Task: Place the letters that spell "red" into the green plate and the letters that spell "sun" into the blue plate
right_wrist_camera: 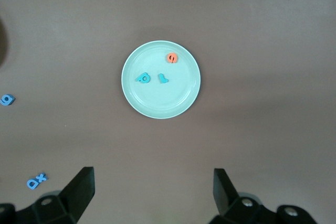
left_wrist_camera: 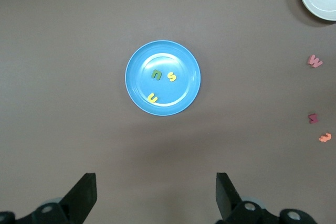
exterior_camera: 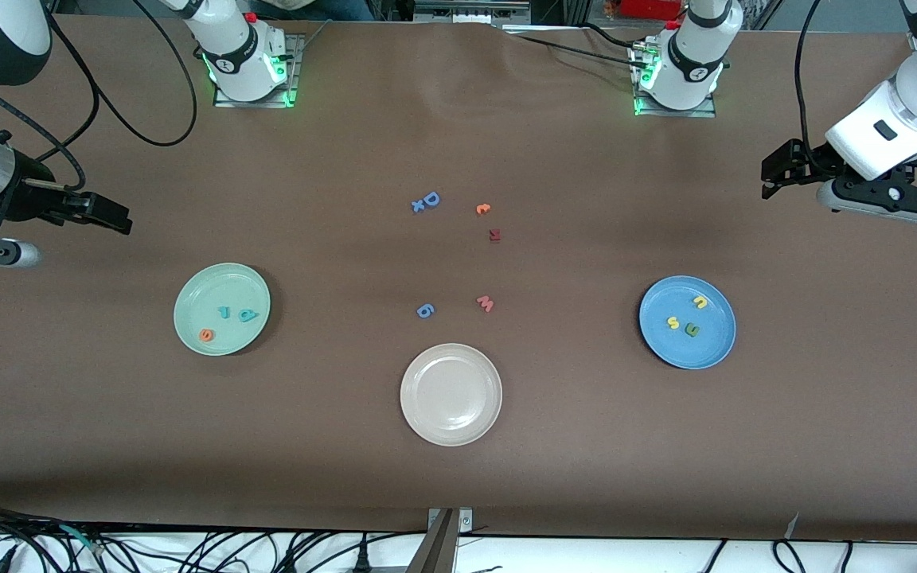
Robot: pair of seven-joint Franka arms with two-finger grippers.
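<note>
From the front, the green plate point(exterior_camera: 222, 309) held r, d, e point(exterior_camera: 224, 313); the blue plate point(exterior_camera: 687, 322) held s, u, n point(exterior_camera: 691, 329) — the job looked done. The left gripper point(left_wrist_camera: 156, 195) waited over bare desk, fingers spread, empty. So did the right gripper point(right_wrist_camera: 154, 192), by its wrist view.

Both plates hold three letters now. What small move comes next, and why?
Probably none beyond keeping both arms parked. The green plate holds teal r, teal d and orange e; the blue plate holds the yellow s, yellow n and green u. Left gripper and right gripper are open, empty.
</note>
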